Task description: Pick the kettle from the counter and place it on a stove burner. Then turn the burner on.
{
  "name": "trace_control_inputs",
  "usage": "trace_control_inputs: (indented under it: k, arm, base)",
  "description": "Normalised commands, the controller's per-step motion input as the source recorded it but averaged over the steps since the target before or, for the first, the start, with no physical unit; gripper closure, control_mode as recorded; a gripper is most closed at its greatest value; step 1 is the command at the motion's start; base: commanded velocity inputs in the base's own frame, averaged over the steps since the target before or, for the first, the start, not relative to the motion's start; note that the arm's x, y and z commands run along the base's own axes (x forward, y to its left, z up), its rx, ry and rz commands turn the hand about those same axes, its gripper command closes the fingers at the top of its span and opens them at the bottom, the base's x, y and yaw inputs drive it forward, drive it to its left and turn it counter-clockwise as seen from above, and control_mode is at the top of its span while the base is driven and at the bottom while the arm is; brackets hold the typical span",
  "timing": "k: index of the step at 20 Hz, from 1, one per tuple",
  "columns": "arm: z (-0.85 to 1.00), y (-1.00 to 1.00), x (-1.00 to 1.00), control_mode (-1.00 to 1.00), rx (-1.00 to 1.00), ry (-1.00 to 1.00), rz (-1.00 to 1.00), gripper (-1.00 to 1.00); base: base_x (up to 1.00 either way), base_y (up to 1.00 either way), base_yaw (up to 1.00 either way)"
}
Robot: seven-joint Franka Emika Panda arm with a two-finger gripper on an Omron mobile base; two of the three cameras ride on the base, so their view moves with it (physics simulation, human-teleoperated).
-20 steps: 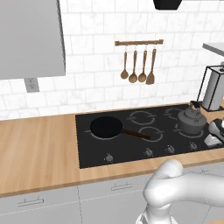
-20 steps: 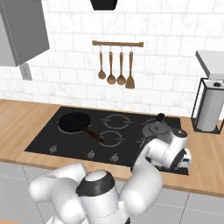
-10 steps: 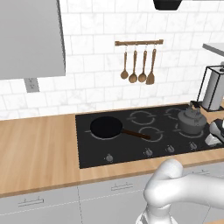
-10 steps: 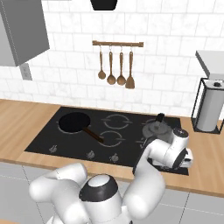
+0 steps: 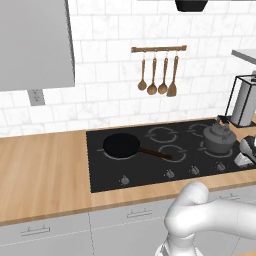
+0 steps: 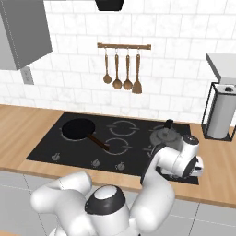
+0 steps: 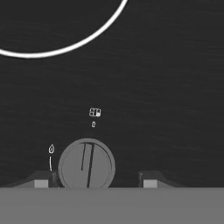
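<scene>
The kettle [image 5: 218, 138] is sitting on the far-right stove burner [image 6: 162, 138]. The jaws are standing half open around a silver knob [image 7: 86, 165], one finger [image 7: 41, 181] touching, not clamping.

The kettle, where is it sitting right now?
In the left base view the kettle sits on the far-right burner of the cooktop, right of the frying pan.

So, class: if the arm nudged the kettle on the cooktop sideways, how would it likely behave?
The kettle looks squat and wide-based, so it would probably slide rather than tip. It sits on smooth black glass cooktop, likely offering little grip. Its metal body looks rigid.
</scene>
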Motion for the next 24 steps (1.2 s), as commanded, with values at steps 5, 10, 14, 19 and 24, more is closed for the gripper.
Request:
trace_control_inputs:
  k: [5, 10, 14, 19, 24]
  arm:
    - [-0.3, 0.32, 0.0, -1.0, 0.0, 0.02, 0.0, 1.0]
    - [-0.31, 0.47, 0.0, -1.0, 0.0, 0.05, 0.0, 1.0]
    - [-0.14, 0.13, 0.0, -1.0, 0.0, 0.01, 0.0, 1.0]
    - [0.0, 0.0, 0.0, -1.0, 0.0, 0.0, 0.0, 1.0]
    - [-0.07, 0.01, 0.0, -1.0, 0.0, 0.02, 0.02, 1.0]
  base:
    - [0.0, 0.0, 0.0]
    - [0.0, 0.0, 0.0]
    - [0.0, 0.0, 0.0]
    - [0.0, 0.0, 0.0]
    - [0.0, 0.0, 0.0]
